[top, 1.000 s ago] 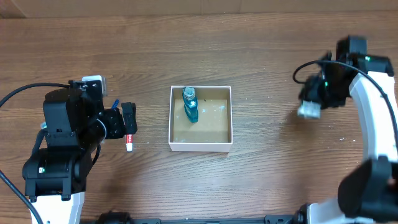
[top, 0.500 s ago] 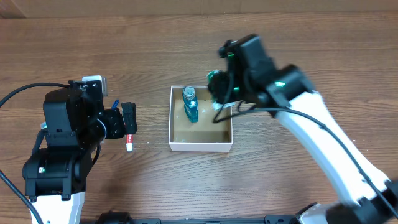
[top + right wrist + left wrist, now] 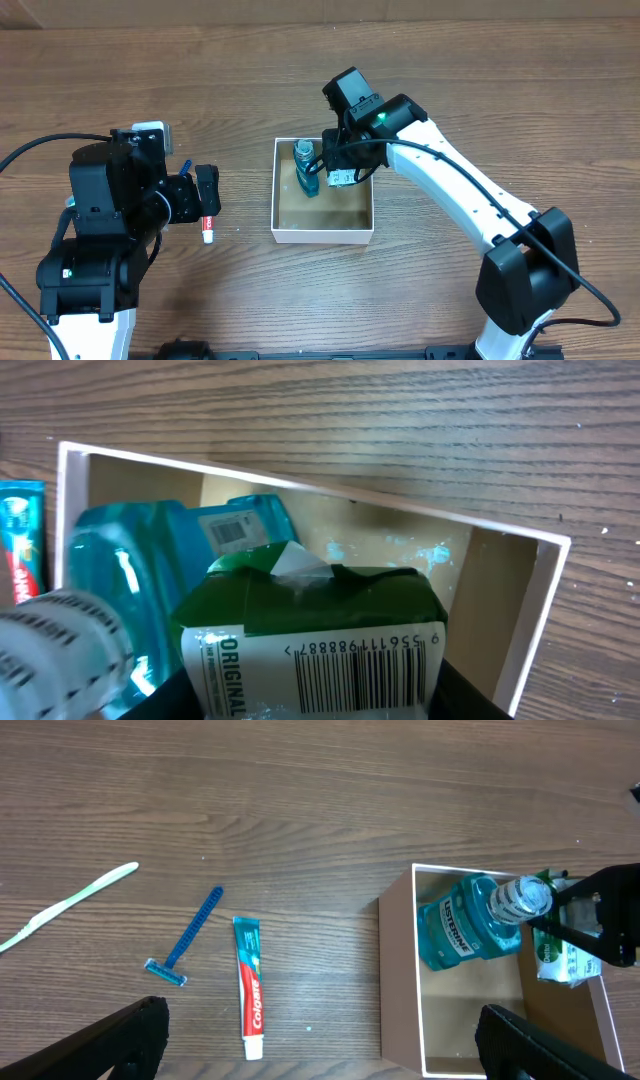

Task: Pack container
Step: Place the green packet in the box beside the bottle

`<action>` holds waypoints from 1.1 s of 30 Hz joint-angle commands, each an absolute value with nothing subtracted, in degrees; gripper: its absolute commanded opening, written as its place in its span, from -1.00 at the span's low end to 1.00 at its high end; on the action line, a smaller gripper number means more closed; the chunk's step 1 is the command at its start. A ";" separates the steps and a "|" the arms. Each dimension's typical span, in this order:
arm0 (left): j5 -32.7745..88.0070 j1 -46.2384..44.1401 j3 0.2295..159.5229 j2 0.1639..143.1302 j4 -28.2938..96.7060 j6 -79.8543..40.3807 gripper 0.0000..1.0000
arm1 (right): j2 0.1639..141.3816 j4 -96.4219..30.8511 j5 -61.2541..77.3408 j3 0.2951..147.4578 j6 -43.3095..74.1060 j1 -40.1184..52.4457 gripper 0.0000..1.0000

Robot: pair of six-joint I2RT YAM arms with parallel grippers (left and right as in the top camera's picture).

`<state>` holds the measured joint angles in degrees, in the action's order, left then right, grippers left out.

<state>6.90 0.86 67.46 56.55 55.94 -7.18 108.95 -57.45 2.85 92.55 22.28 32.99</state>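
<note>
The container (image 3: 322, 236) is a small square white-walled box with a brown floor at the table's middle; it also shows in the left wrist view (image 3: 398, 980) and the right wrist view (image 3: 545, 600). A blue mouthwash bottle (image 3: 306, 172) stands in its back left corner. My right gripper (image 3: 338, 172) is shut on a green and white packet (image 3: 320, 635) and holds it over the box beside the bottle. My left gripper (image 3: 320, 1055) is open and empty, left of the box, above a red and white toothpaste tube (image 3: 249, 985).
A blue razor (image 3: 188, 936) and a pale green toothbrush (image 3: 65, 906) lie on the wood left of the toothpaste. The toothpaste tip shows in the overhead view (image 3: 208, 231) by my left gripper.
My right arm has swung from the far right of the table to over the box, carrying the packet. The left arm has not moved.
</note>
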 commanded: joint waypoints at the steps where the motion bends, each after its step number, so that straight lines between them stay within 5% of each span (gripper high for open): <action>1: 7.07 1.06 68.66 56.64 56.31 -7.75 1.00 | 111.57 -56.86 1.56 91.50 22.76 32.49 -0.92; 5: 7.07 1.06 68.66 56.64 56.31 -7.75 1.00 | 113.10 -55.22 1.50 90.91 22.55 32.49 -0.89; 10: 7.09 1.06 68.66 56.64 56.47 -7.75 1.00 | 113.45 -54.61 1.32 90.91 22.55 32.49 -0.46; 11: 7.07 1.06 68.66 56.64 56.53 -7.75 1.00 | 113.45 -54.61 1.32 90.91 22.55 32.49 -0.20; 13: 7.07 1.06 68.66 56.64 56.58 -7.75 1.00 | 113.45 -54.70 1.32 90.91 22.55 32.49 0.01; 19: 7.09 1.06 68.66 56.62 56.88 -7.75 1.00 | 113.36 -54.87 1.32 91.26 22.55 32.45 0.29; 29: 7.07 1.06 68.66 56.62 57.14 -7.73 1.00 | 101.93 -61.36 -9.98 97.95 25.02 32.10 0.48; 32: 7.07 1.06 68.66 56.62 57.17 -7.73 1.00 | 95.29 -62.54 -15.40 98.91 27.92 29.65 1.00; 33: 7.09 1.06 68.66 56.62 57.17 -7.73 1.00 | 93.32 -62.43 -15.35 98.91 28.38 28.16 1.00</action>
